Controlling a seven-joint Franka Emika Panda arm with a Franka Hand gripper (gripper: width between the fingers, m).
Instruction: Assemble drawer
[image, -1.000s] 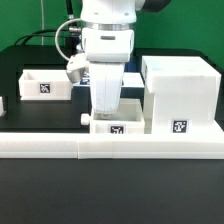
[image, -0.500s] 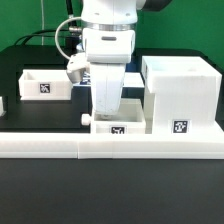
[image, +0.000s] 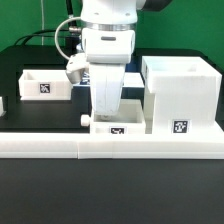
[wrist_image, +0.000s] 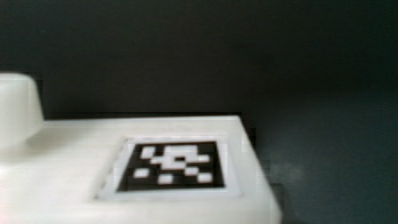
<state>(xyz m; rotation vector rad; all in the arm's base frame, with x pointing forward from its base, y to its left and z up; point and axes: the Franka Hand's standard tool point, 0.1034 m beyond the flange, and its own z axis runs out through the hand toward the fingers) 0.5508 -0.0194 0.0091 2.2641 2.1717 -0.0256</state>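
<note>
nothing has shifted since the earlier frames: arm and parts sit exactly as they did. the small tray is a low white plastic box with a black-and-white tag on the face turned toward the exterior camera, and a white knob poking out toward the exterior view's left. its visible face runs across that view, and its depth is hidden behind the arm. in the wrist view the tag fills a flat white surface, blurred, with dark table beyond its edge. the gripper hangs straight down onto this tray. its fingertips are hidden, so i cannot tell whether it is released or clenched.

the tray's front edge lies just beside the border wall, and its far side sits close to the housing, a tall white box with a rimmed top facing up and a tag low on its front. open dark table lies toward the exterior view's left. the second tray rests farther back there, well apart, with its tagged face also toward the camera.
</note>
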